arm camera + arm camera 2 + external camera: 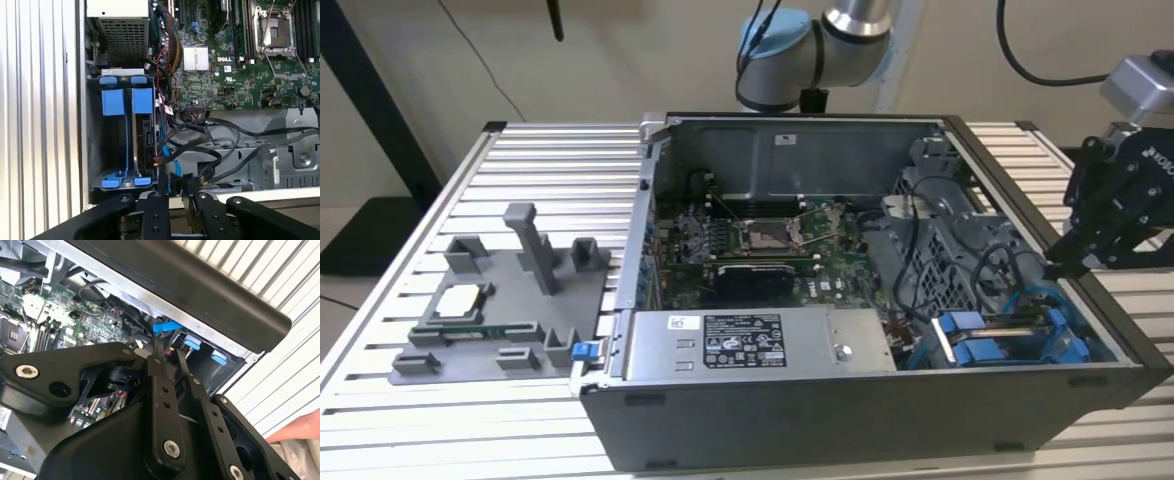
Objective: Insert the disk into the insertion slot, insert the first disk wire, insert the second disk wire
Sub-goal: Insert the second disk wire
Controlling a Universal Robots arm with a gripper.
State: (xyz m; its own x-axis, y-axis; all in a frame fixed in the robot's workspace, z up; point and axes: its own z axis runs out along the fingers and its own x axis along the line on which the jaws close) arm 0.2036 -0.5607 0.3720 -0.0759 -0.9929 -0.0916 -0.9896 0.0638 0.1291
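One flat grey plastic tray of little holders [500,300] lies at nine o'clock from the big open dark-grey computer box [854,425] in the exterior view. Both sit on a silver table made of long metal strips [560,160]. A small square silver chip [460,300] rests in the tray. Inside the computer box a green board full of tiny parts [761,240] is in the middle. A long grey metal box with a black-and-white sticker [847,335] lies at six o'clock from it. At four o'clock from the board is the insertion slot [974,350], a grey metal bay with bright blue plastic tabs. In the first wrist view the disk [146,142], a hard drive in a blue plastic frame, stands on its thin edge inside the slot [90,135], on the side nearer the green board [235,65]. A thin bright blue wire [164,152] runs from just beside the disk to the black gripper [173,187]. In the second wrist view the blue wire [167,326] pokes out right at the gripper [167,345]. The gripper is open. In the exterior view the gripper [1061,268] hangs at three o'clock, over the computer box's edge, near the slot.
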